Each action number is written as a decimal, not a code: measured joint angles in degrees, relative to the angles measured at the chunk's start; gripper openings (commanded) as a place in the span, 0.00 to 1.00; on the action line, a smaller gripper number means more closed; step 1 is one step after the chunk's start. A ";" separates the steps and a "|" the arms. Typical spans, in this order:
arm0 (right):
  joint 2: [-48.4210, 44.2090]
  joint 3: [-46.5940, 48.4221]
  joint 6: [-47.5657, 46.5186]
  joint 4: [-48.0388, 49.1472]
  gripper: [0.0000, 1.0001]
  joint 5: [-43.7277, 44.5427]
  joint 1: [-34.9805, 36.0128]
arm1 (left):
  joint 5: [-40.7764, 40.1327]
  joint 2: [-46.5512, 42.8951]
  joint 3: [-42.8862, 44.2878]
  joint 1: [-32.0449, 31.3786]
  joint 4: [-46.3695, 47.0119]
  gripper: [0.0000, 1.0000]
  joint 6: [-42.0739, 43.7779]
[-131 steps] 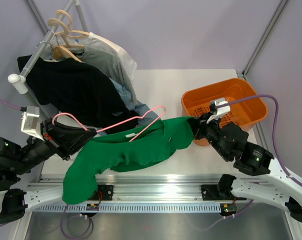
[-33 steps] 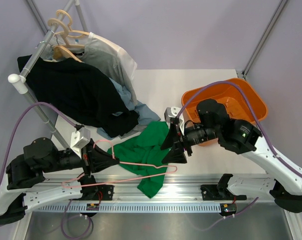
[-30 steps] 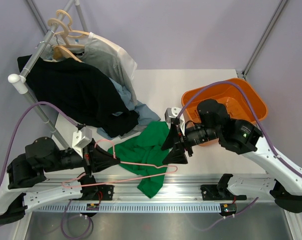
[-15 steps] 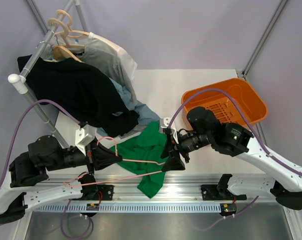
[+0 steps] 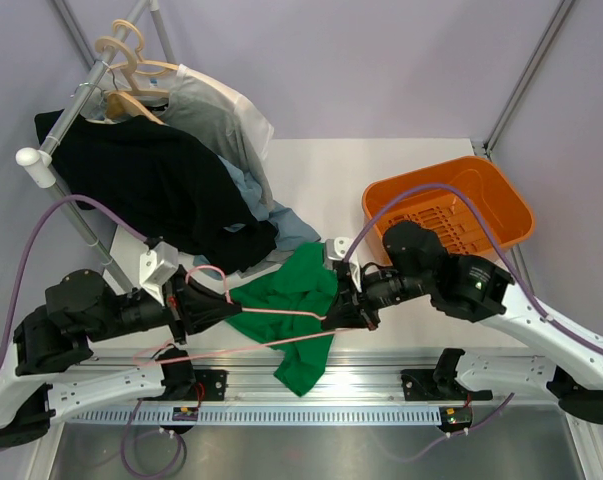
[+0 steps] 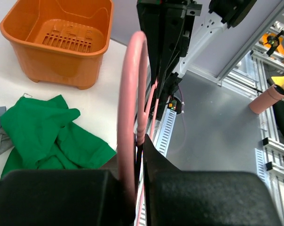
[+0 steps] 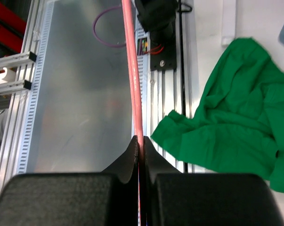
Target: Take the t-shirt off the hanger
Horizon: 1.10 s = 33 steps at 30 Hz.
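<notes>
Overhead, we see the t-shirt (image 5: pixel 286 300) crumpled on the table (image 5: pixel 381 170) between the two arms, one end draped over the near edge. Only the wrist views settle the grips. The left gripper (image 6: pixel 138 153) is clamped on the curved hook of the hanger (image 6: pixel 132 94), and the right gripper (image 7: pixel 139 143) is pinched tight on its straight wire. The orange basket (image 6: pixel 61 63) shows just its slotted floor.

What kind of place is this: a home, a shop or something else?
Most likely a robotics lab or test cell: a left arm and a right arm stand by an aluminium rail, with a clothes rack and an orange basket as props.
</notes>
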 measured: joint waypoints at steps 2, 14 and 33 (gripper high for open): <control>-1.64 -0.02 0.11 1.86 0.00 0.63 0.02 | -0.09 0.00 0.66 -0.07 0.24 0.37 -0.39; -6.91 -1.49 0.28 5.62 0.00 7.63 -0.09 | -0.92 -0.07 7.34 -0.09 0.37 0.99 -3.02; -4.55 1.05 -0.83 10.84 0.00 18.34 -0.09 | -17.11 -5.88 15.63 -0.09 1.70 0.99 -11.26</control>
